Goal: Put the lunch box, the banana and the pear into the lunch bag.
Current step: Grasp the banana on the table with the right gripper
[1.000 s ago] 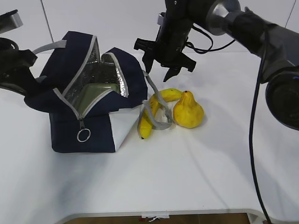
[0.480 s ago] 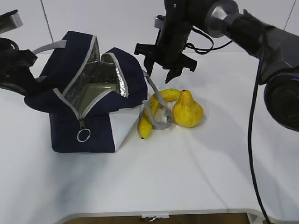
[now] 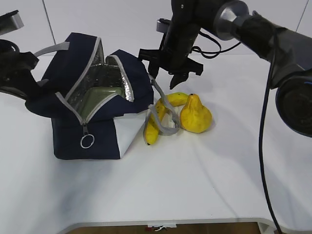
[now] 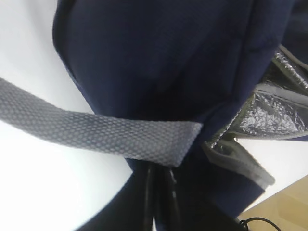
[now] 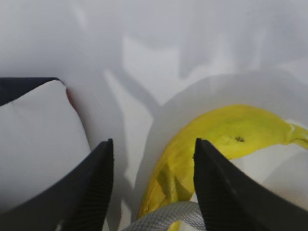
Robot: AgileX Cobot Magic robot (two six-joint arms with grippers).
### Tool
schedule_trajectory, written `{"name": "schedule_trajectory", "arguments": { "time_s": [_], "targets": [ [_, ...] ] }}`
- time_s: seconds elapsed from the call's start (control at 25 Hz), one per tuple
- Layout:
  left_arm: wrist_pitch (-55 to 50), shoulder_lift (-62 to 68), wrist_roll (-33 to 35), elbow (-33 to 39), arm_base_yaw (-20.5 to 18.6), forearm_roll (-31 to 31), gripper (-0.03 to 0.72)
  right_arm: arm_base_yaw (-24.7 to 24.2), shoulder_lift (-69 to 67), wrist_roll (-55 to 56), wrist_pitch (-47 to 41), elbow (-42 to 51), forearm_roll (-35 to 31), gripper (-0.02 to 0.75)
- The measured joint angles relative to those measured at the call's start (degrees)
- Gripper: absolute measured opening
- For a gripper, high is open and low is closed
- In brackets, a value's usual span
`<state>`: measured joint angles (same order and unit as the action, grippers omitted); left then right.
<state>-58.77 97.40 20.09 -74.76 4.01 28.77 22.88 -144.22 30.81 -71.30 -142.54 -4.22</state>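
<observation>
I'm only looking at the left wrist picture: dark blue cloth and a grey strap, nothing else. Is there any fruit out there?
Observer: Yes. A banana and a pear lie on the table, just right of the lunch bag.
Operator: Is the bag open?
Observer: It is unzipped; the silver lining shows, and the pale green lid of the lunch box sits inside.
Operator: Where is the other arm?
Observer: The right gripper hangs open above the banana, holding nothing.
Operator: Is anything lying on the banana?
Observer: One grey handle of the bag is draped across it.
</observation>
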Motion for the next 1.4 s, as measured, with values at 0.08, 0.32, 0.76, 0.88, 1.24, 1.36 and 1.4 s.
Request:
{"name": "schedule_trajectory", "arguments": {
  "time_s": [0.08,0.32,0.76,0.88,1.24,1.36,1.4],
  "targets": [
    [0.0,0.0,0.0,0.0,0.0,0.0,-0.007,0.0,0.0,-1.5,0.0,0.0,-0.1,0.436],
    [0.0,0.0,0.0,0.0,0.0,-0.6,-0.007,0.0,1.4,-5.3,0.0,0.0,-0.1,0.436],
    [-1.3,0.0,0.0,0.0,-1.2,-3.1,-0.007,0.0,6.6,-8.8,-0.1,5.5,0.1,0.436],
    [-1.5,0.0,0.0,0.0,-2.1,-3.2,-0.007,0.0,6.9,-8.6,-0.1,7.4,0.0,0.436],
    [-1.7,0.0,0.0,0.0,-2.3,-3.3,-0.007,0.0,6.9,-8.3,-0.1,9.1,2.1,0.436],
    [-1.7,0.0,0.0,0.0,-2.3,-3.3,-0.007,0.0,6.9,-8.3,-0.1,9.1,3.1,0.436],
    [-1.7,0.0,0.0,0.0,-2.3,-3.3,-0.007,0.0,6.9,-8.0,-0.1,9.1,3.2,0.436]
  ]
}}
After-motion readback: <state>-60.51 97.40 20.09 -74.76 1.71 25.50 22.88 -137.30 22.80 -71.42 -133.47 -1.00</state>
